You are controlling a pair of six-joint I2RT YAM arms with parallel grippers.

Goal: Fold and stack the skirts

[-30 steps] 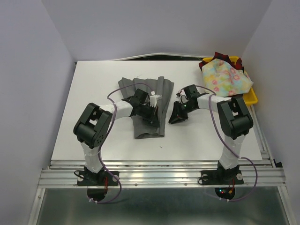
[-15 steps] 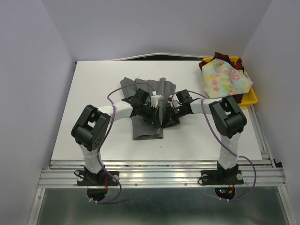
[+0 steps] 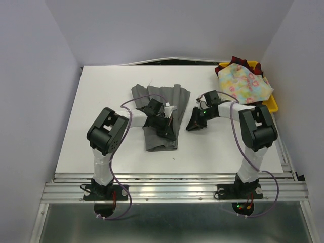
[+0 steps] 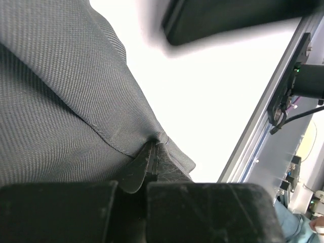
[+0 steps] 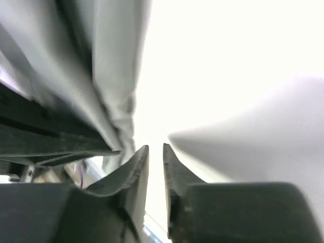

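One left pincer [image 4: 152, 167] pinches the grey skirt [image 4: 61, 101] hem.

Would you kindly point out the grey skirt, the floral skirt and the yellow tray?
grey skirt [image 3: 161, 140]: top external view, lower folded panel.
floral skirt [image 3: 244, 86]: top external view, middle of cloth.
yellow tray [image 3: 272, 105]: top external view, right rim.

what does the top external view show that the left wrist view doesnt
Only the top external view shows the floral skirt and plaid skirt piled in the yellow tray. Only the left wrist view shows the left gripper pinching a grey hem edge. Both show the grey skirt and white table.
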